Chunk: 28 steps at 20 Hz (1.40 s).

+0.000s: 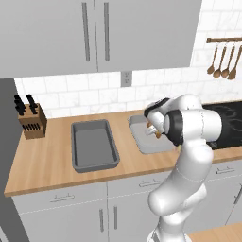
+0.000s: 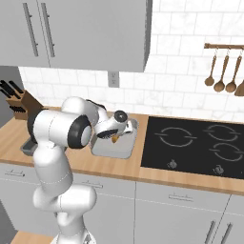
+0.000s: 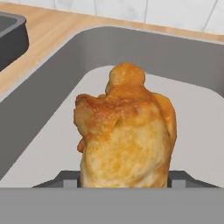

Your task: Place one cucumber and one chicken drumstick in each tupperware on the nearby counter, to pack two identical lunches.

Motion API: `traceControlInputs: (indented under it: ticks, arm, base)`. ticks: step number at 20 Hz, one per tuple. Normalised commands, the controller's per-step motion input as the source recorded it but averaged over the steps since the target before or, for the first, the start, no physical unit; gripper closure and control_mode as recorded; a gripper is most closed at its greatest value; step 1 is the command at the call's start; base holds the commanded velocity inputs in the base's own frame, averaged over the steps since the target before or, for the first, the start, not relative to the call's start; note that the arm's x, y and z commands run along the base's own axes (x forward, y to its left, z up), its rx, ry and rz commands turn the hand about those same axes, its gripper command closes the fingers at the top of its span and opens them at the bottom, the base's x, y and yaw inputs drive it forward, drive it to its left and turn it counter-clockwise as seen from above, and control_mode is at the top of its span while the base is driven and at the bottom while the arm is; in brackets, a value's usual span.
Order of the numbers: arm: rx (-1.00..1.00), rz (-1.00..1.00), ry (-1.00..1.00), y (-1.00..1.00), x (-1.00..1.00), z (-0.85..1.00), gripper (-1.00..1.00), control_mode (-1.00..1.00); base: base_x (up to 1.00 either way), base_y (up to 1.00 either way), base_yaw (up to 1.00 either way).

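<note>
Hand (image 3: 124,186) grips a chicken drumstick (image 3: 124,140), jutting toward 12 o'clock; grey tupperware (image 3: 52,131) lies just beneath on the surface (image 3: 48,39).

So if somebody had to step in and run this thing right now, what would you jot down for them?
Gripper: fingers shut on the orange-brown chicken drumstick, held over the shallow grey tupperware tray nearer the stove.
Other grey tupperware tray, left on the tan wooden counter, looks empty.
Done: drumstick picked up.
Left: release it into the tray, then pack the rest; cucumbers and second drumstick still to be found.
</note>
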Motion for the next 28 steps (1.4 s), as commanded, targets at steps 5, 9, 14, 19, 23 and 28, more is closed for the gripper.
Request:
traceControlInputs:
  ticks: [5,9,14,19,23,28]
  arm:
    - [0.00,0.09,0.00,0.00,0.31,-0.43,1.00,-1.00]
    - [0.00,0.07,0.00,0.00,0.26,-0.36,1.00,-1.00]
    - [0.00,0.05,0.00,0.00,0.21,-0.28,1.00,-1.00]
    - [0.00,0.00,0.00,0.00,-0.02,0.10,-1.00,-1.00]
    - [-0.03,0.00,-0.04,0.01,-0.13,0.69,-1.00,-1.00]
    - [-0.01,0.00,-0.06,0.00,-0.27,0.77,-1.00,-1.00]
  base:
    - [0.00,0.00,0.00]
    - [0.00,0.00,0.00]
    - [0.00,0.00,0.00]
    - [0.00,0.00,0.00]
    - [0.00,0.00,0.00]
    - [0.00,0.00,0.00]
